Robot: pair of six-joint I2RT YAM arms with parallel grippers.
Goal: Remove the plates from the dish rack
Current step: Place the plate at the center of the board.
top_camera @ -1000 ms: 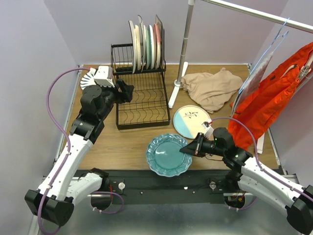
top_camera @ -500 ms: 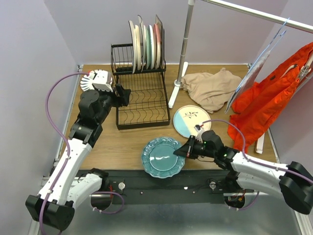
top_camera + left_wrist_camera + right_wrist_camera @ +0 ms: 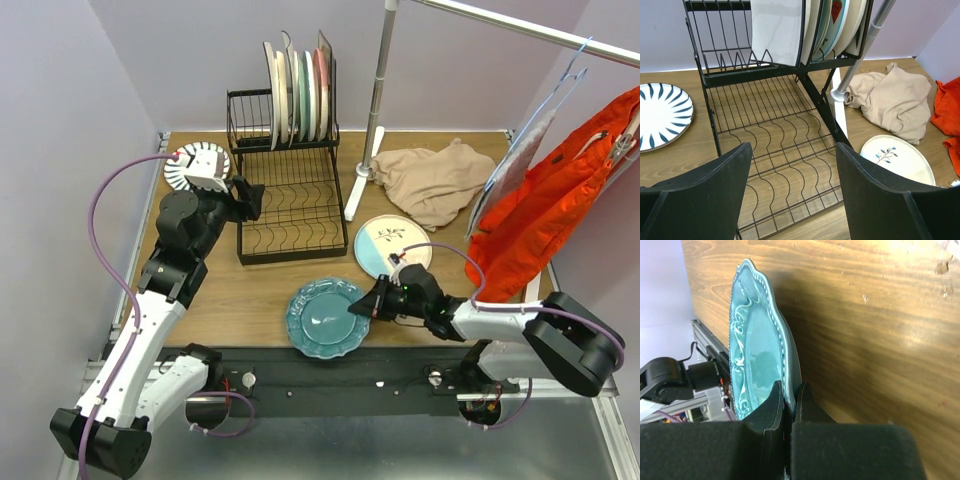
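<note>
Top external view: the black wire dish rack stands at the back of the wooden bench. Several plates stand on their edges, side by side, in the top basket of the rack, on its right side.

Three more plates are out of the rack. A white striped plate lies flat on the bench, just left of the rack. A cream and blue plate lies flat to the right of the rack. A teal plate with a wavy edge is near the front edge of the bench.

The right gripper is closed on the right edge of the teal plate. In the right wrist view, its two fingers pinch the rim of the teal plate tight. I cannot tell if the plate sits flat on the bench.

The left gripper is beside the left side of the rack and holds nothing. In the left wrist view, its fingers are spread wide apart, and it points at the lower tray of the rack.

A tan cloth lies at the back right, near a metal pole. Orange clothes hang on the far right.
</note>
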